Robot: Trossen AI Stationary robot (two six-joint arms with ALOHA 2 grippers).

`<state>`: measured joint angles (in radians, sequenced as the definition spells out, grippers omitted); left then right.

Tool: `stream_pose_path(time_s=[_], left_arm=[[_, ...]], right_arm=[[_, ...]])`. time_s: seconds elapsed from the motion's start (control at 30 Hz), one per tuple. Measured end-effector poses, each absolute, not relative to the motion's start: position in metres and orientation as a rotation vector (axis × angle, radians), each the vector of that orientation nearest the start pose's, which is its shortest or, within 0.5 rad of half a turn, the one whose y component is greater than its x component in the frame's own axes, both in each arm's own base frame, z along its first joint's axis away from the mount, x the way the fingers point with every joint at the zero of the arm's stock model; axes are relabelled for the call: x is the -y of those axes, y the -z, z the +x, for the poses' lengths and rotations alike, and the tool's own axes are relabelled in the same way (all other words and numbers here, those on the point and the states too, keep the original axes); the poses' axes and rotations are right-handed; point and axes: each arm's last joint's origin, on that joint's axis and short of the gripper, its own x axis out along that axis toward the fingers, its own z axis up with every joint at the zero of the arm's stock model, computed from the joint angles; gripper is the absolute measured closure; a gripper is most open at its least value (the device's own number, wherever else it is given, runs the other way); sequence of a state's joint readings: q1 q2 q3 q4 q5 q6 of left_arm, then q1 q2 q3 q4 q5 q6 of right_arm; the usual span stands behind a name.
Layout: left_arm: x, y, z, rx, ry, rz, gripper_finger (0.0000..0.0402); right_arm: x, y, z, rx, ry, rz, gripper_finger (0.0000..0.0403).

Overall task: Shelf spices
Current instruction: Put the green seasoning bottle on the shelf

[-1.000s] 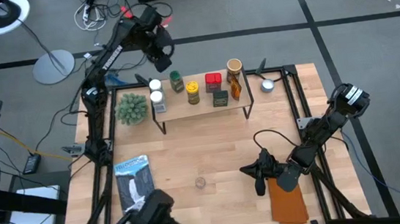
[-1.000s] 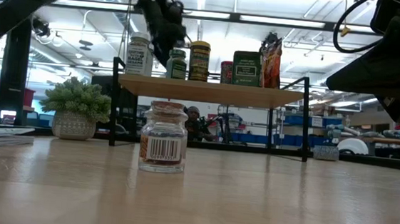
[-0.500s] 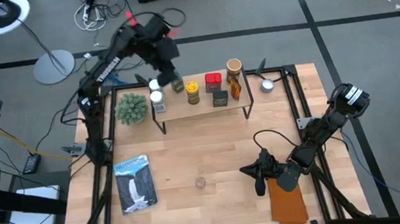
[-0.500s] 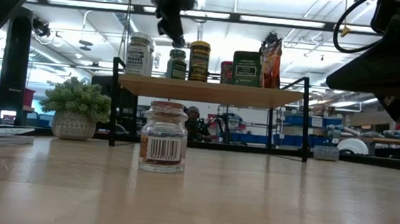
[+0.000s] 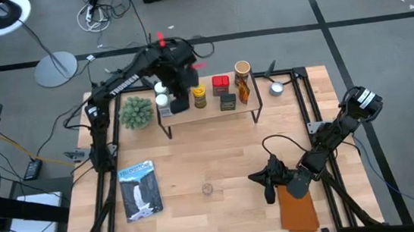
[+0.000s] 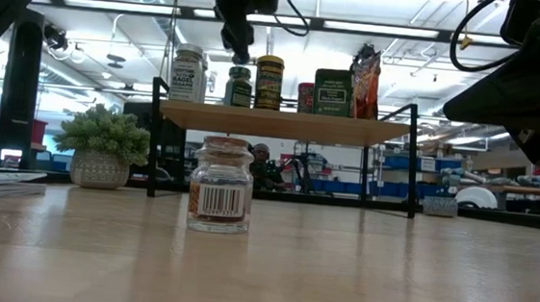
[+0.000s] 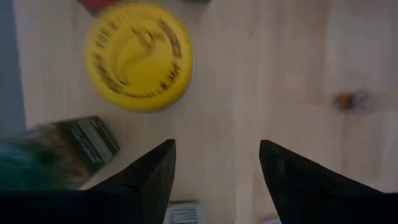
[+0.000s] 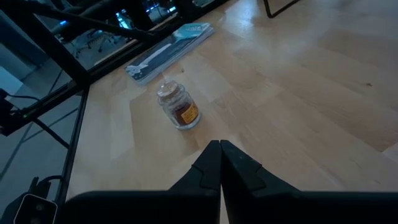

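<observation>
The shelf (image 5: 210, 109) carries white-lidded jars (image 5: 161, 95), a yellow-lidded jar (image 5: 199, 95), a red tin (image 5: 220, 83), a black box (image 5: 228, 102), a tan cylinder (image 5: 242, 69) and an orange pouch (image 5: 243, 89). My left gripper (image 5: 179, 100) hangs open just above the shelf top, next to the yellow lid (image 7: 138, 57), and hides the green-lidded jar from above; the low view shows that jar (image 6: 239, 86) under the fingers (image 6: 238, 50). One small glass jar (image 5: 207, 189) stands on its base on the table. My right gripper (image 5: 267, 184) is shut, low over the table's near right part.
A fuzzy green plant (image 5: 136, 112) sits left of the shelf, a silver cup (image 5: 277, 89) right of it. A booklet (image 5: 139, 189) lies near left, an orange cloth (image 5: 298, 210) under my right arm. Bare wood stretches between shelf and glass jar (image 8: 179, 107).
My left gripper has swung from beyond the table's far edge toward the near edge and now sits over the shelf's left half, covering the green-lidded jar from above. The right arm and every jar have stayed put.
</observation>
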<state>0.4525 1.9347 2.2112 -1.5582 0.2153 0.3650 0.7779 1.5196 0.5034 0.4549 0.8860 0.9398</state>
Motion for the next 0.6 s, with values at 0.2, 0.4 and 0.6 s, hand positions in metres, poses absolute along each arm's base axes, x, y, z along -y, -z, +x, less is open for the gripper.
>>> stream_pose_path(time_s=[0.2,0.4,0.6], left_arm=[[-0.118,-0.371,0.329,-1.28,-0.069,-0.068,0.0165],[-0.053,-0.368,0.302,-1.158,-0.262,0.014,0.0165],[0.013,-0.333,0.287,-0.844,-0.355,0.224,0.0165]], right_arm=[[-0.17,-0.144,0.197,-0.297,0.246,0.507,0.0398],[-0.171,-0.144,0.196,-0.302,0.247,0.497,0.04],[-0.168,-0.144,0.198,-0.298,0.262,0.475,0.0397]])
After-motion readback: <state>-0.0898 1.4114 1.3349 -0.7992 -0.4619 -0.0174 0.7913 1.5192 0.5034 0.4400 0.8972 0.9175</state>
